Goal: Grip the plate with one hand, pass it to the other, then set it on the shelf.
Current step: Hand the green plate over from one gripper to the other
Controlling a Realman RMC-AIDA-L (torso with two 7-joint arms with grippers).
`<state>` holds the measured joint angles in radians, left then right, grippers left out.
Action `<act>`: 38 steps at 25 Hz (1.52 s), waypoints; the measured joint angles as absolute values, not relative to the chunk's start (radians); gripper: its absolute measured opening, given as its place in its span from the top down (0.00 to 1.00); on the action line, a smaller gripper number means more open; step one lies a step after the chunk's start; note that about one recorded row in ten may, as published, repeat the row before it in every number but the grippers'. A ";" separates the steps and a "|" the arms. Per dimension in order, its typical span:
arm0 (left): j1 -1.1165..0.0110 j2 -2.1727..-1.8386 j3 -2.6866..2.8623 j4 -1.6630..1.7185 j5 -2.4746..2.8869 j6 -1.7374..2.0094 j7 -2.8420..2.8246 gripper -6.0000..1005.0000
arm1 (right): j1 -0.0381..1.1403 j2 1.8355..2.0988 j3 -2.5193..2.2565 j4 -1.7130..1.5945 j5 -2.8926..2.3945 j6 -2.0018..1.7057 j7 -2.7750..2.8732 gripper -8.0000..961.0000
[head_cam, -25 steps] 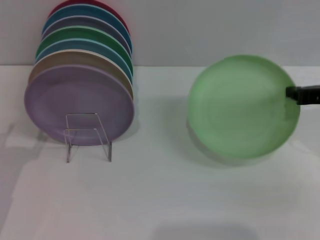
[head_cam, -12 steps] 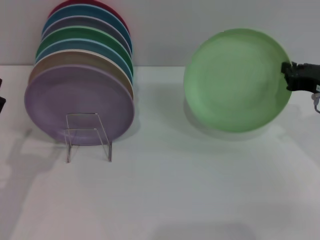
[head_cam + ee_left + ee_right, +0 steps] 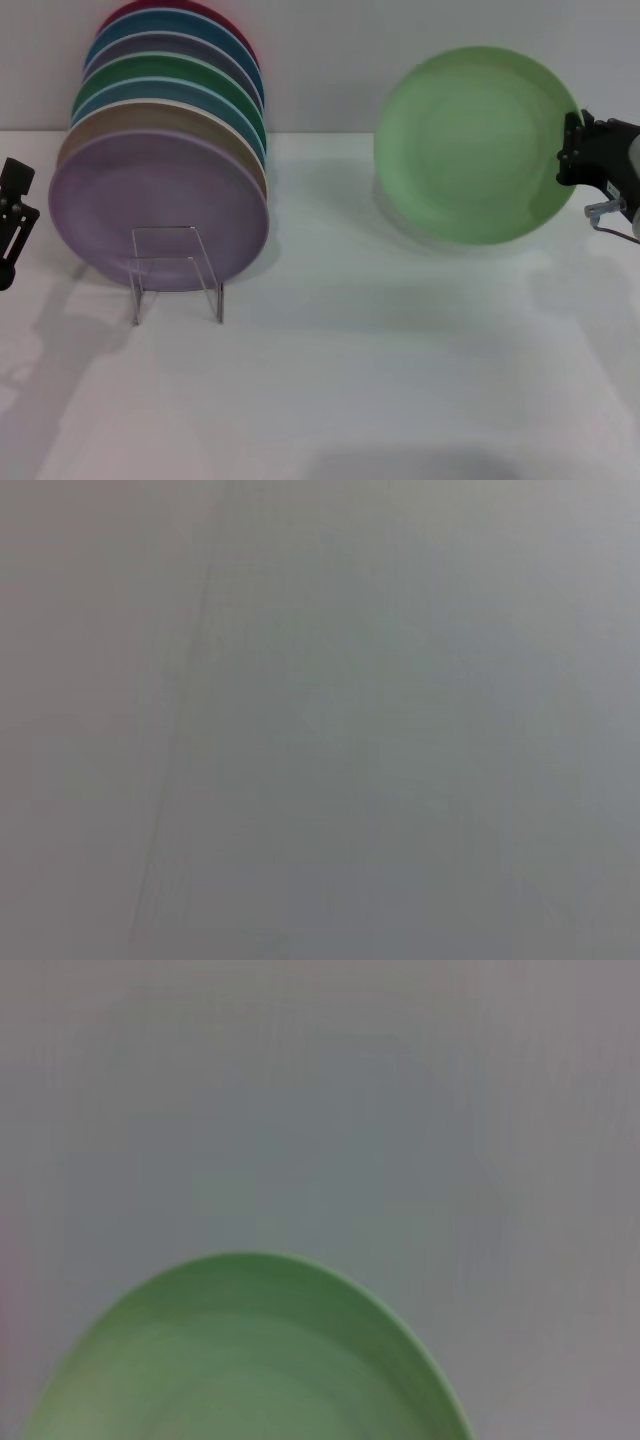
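Observation:
The pale mint-green plate hangs in the air at the right, tilted up with its face toward me, above the white table. My right gripper is shut on its right rim. The plate also fills the lower part of the right wrist view. My left gripper shows at the far left edge, low beside the rack of plates. The thin clear wire shelf stands on the table at the left, its looped front in front of a lavender plate. The left wrist view shows only blank grey.
Several coloured plates stand upright in a row behind the lavender one, back to the wall. The white table stretches across the front.
My right gripper has lifted the mint-green plate off the table and raised it upward. My left gripper has come into view at the far left edge.

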<state>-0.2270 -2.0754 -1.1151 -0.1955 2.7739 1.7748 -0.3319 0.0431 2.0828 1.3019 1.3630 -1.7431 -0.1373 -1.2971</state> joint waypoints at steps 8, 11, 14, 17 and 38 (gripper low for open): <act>-0.228 -2.075 -1.115 -0.196 2.774 1.772 -0.338 0.19 | 0.069 2.080 1.098 1.310 -1.851 -0.500 -1.260 0.97; -0.231 -2.075 -1.115 -0.196 2.775 1.770 -0.338 0.19 | 0.096 2.079 1.016 1.243 -1.967 -0.654 -1.114 0.97; -0.234 -2.075 -1.115 -0.196 2.775 1.770 -0.338 0.19 | 0.123 2.078 0.985 1.162 -2.067 -0.723 -0.945 0.96; -0.234 -2.074 -1.111 -0.197 2.775 1.773 -0.343 0.19 | 0.167 2.078 0.977 1.036 -2.142 -0.765 -0.704 0.96; -0.211 -2.078 -0.817 -0.264 2.769 1.749 -0.426 0.19 | 0.193 2.084 0.820 0.536 -2.478 -1.302 -0.056 0.96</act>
